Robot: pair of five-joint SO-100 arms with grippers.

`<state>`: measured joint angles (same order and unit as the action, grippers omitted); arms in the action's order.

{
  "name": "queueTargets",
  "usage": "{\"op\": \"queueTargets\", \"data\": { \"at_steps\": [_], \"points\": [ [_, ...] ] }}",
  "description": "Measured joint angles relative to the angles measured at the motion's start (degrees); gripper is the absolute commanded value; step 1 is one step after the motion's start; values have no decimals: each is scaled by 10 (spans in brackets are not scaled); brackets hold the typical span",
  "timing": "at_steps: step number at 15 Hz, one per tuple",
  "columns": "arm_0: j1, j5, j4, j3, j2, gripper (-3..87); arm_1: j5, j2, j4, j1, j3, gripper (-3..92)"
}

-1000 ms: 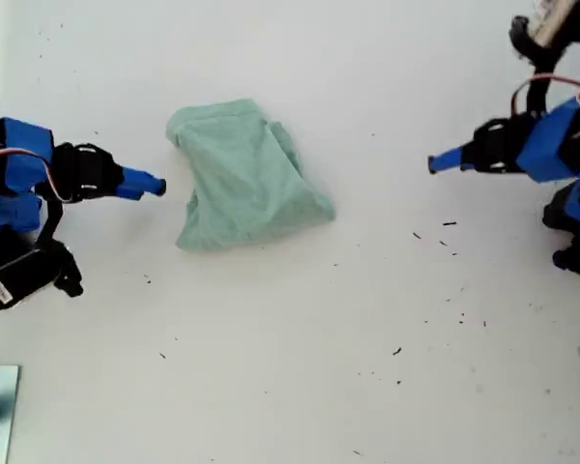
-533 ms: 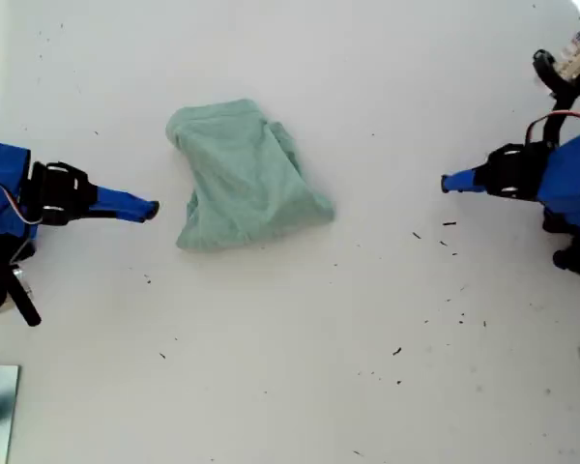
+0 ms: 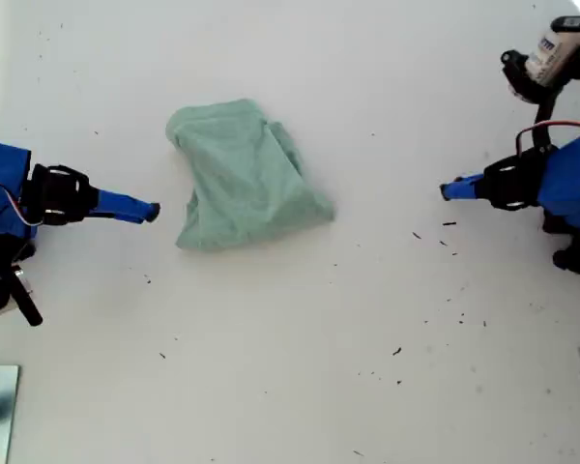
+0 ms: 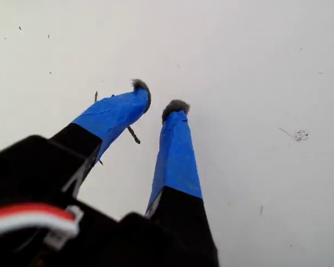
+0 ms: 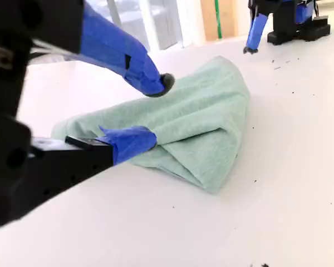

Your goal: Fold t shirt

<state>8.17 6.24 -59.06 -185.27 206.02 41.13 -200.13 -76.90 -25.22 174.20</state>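
Two blue-taped arms and one t shirt (image 3: 244,176) share the white table (image 3: 300,367) in the exterior view. The shirt, the only cloth, lies as a folded bundle a little toward that view's left of centre, in the upper half; its long axis runs roughly from the far edge toward the near edge, widening and fanning out at the near end toward the view's right. My second gripper (image 3: 151,210) reaches in from the exterior view's left, its tip just beside the bundle's near corner without touching it; from above its opening cannot be judged. My first gripper (image 3: 448,190) comes in from the exterior view's right, well apart from the shirt, over bare table sprinkled with small dark specks (image 3: 449,225). In the first wrist view, my first gripper (image 4: 157,95) shows two taped fingers with a narrow gap at the tips, nothing between them, only white table and a few specks below. In the second wrist view, my second gripper (image 5: 161,108) stands nearly shut, both fingers raised above the table at the bundle's edge, gripping nothing; the other arm's blue tip (image 5: 255,30) shows far behind the cloth.
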Motion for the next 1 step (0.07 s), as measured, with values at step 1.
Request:
{"op": "queueTargets", "data": {
  "at_steps": [1],
  "points": [
    [0, 0, 0, 0, 0, 115, 0, 0, 0, 0, 0, 83]
  ]
}}
